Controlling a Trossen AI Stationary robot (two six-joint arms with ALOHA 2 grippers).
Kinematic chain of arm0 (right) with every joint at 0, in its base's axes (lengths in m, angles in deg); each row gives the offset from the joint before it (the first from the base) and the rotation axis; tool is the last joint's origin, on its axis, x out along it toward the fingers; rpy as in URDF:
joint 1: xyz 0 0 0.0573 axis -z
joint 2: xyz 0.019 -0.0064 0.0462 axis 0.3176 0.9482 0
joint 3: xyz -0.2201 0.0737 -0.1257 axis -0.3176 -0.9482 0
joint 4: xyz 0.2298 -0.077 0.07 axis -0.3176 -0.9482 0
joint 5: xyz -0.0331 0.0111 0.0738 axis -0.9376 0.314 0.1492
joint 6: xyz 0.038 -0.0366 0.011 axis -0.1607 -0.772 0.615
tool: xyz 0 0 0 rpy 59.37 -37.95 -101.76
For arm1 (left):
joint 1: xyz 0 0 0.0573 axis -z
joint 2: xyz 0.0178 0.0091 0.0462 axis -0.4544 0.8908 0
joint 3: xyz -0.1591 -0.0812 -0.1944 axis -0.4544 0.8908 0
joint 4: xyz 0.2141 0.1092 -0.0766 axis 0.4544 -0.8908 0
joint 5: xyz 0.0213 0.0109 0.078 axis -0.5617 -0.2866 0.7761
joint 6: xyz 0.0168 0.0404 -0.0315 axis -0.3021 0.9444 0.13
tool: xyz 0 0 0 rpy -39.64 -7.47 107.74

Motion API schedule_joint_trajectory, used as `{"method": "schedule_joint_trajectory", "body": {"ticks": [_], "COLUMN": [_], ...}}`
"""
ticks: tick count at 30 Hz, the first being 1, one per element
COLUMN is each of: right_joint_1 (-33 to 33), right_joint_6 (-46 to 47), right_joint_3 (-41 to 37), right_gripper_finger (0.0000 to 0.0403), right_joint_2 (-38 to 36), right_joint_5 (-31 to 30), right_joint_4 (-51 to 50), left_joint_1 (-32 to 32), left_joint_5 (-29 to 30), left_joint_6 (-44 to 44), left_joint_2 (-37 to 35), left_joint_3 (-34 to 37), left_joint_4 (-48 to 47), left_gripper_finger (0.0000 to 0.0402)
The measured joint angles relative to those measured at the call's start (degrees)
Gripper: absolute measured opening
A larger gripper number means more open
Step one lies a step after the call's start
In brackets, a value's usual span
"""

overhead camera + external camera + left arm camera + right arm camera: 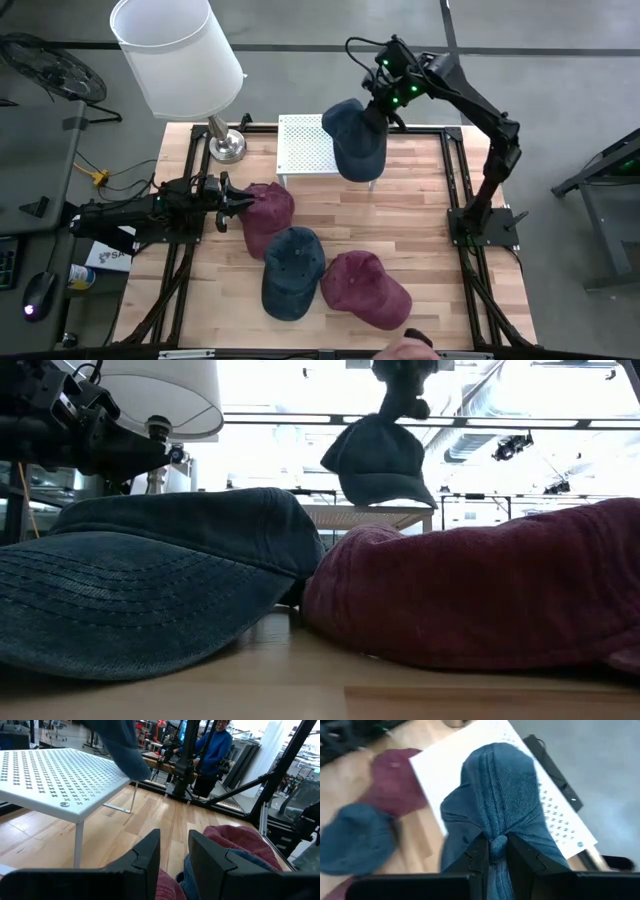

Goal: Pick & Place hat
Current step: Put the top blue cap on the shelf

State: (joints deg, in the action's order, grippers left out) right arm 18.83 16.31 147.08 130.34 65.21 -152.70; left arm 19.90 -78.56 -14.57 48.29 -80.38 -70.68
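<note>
A dark blue hat [356, 138] hangs in the air over the right part of a white perforated stand [303, 145], with my right gripper [380, 106] shut on it from above. On the wooden table lie a maroon hat [268, 216], a blue hat [292, 272] and another maroon hat [366, 290], close together. My left gripper [236, 203] stays level at the left side of the first maroon hat [240, 840], open by a narrow gap with nothing between its fingers; whether it touches that hat I cannot tell. My right gripper pinches a bunched fold of the blue hat's cloth [496, 843] between its two fingers. The fingers slant down from the table's far right. The hat [380, 460] hangs below them, lifted clear of the table and of the stand.
A lamp with a white shade [180, 55] stands on its metal base [226, 148] at the far left corner, beside the stand [55, 775]. Black frame rails run along the table's edges. A person in a blue top [215, 750] stands beyond the table.
</note>
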Motion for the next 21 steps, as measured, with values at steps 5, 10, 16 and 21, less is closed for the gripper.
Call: {"method": "schedule_joint_trajectory", "body": {"ticks": [5,10,16,21], "right_joint_1": [0.96,1.29,1.33,1.33], "right_joint_6": [-0.14,0.20,3.07,6.88], "right_joint_3": [0.00,0.00,0.00,0.00], "right_gripper_finger": [0.0041,0.0041,0.0041,0.0041], "right_joint_2": [1.83,3.97,5.86,7.26], "right_joint_5": [-0.06,-0.13,-1.13,-2.89], "right_joint_4": [3.00,7.03,8.21,9.44], "left_joint_1": [0.00,0.00,0.00,0.00], "left_joint_5": [-0.01,0.00,0.01,0.00], "left_joint_6": [0.00,0.00,0.00,0.00], "left_joint_2": [-0.01,0.00,0.00,-0.01], "left_joint_3": [-0.01,0.00,-0.01,-0.01], "left_joint_4": [0.00,0.00,0.00,0.00], "left_gripper_finger": [0.0101,0.0101,0.0101,0.0101]}}
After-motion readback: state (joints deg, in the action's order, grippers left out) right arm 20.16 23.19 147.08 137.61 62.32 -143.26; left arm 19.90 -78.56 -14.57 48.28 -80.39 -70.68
